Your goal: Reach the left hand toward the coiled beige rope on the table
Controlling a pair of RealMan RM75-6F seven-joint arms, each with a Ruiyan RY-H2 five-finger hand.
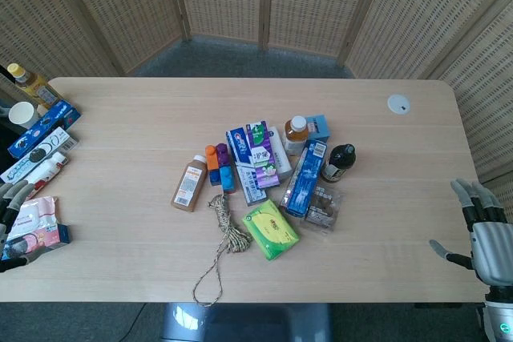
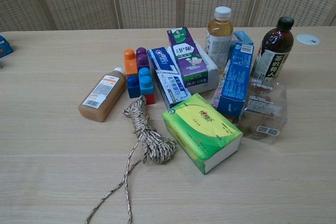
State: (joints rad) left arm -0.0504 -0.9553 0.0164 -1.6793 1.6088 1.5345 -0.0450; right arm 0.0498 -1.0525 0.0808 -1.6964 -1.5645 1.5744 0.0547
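Note:
The coiled beige rope [image 1: 225,227] lies on the table near the front middle, with a loose loop trailing toward the front edge; in the chest view the rope [image 2: 148,135] sits just left of a green tissue pack. My left hand [image 1: 10,207] is at the far left edge of the head view, fingers apart, holding nothing, well away from the rope. At the far right edge my right hand [image 1: 478,226] hangs open beside the table. Neither hand shows in the chest view.
Around the rope lie a brown bottle on its side [image 1: 190,183], stacked toy blocks [image 1: 220,166], toothpaste boxes [image 1: 253,158], a green tissue pack [image 1: 271,230] and two upright bottles. Snack packs [image 1: 36,226] and boxes crowd the left edge near my left hand.

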